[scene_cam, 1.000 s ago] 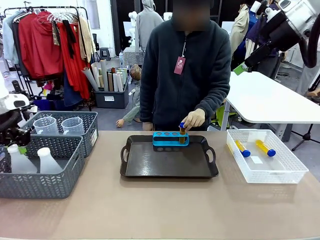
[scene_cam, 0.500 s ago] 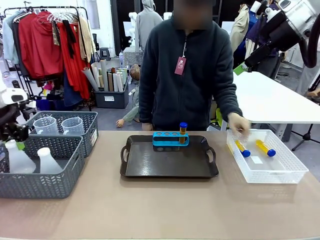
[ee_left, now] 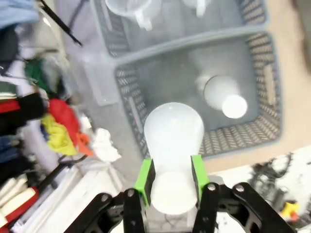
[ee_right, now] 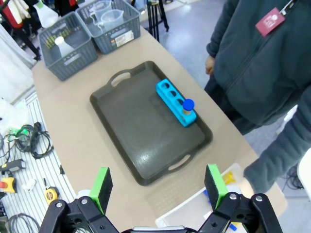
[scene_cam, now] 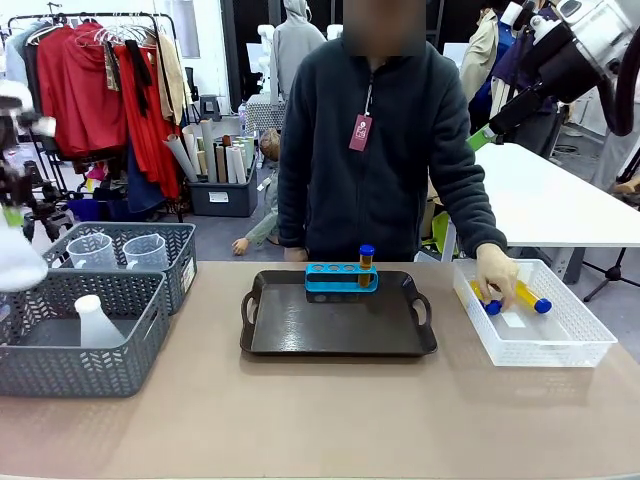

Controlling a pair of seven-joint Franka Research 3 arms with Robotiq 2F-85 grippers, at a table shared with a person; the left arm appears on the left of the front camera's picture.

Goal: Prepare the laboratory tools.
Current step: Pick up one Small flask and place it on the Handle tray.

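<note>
The left gripper [ee_left: 171, 174] was partly closed. Its green pads [ee_left: 144, 174] pressed on either side of the neck of a translucent white conical flask [ee_left: 174, 128], whose wide body hung out past the fingertips. Farther along the line of the fingers, below the held flask, lay the near grey mesh basket [ee_left: 252, 131]. A second flask [ee_left: 224, 97] stood upright inside it, off to one side of the held one. Beyond that, the far grey basket [ee_left: 104, 29] held the clear measuring beakers [ee_left: 127, 7]. In the front view the held flask was a pale blur, raised above the outer corner of the near basket.

The right gripper [ee_right: 158, 188] stood wide open, high over the table [ee_right: 73, 97], with nothing between its pads. Straight ahead of its fingers lay the black tray [ee_right: 141, 141]. The small blue rack [ee_right: 176, 103] sat along the tray edge nearest the person. One amber tube [ee_right: 187, 107] with a blue cap stood upright in the rack's end hole, and the other three holes were empty. Close beside one of this gripper's pads, the person's hand [ee_right: 250, 183] reached into the white basket [ee_right: 184, 211]. From the front, that hand rested on a second tube [scene_cam: 490, 303] lying in the basket. A third tube [scene_cam: 530, 296] lay just beside it.
</note>
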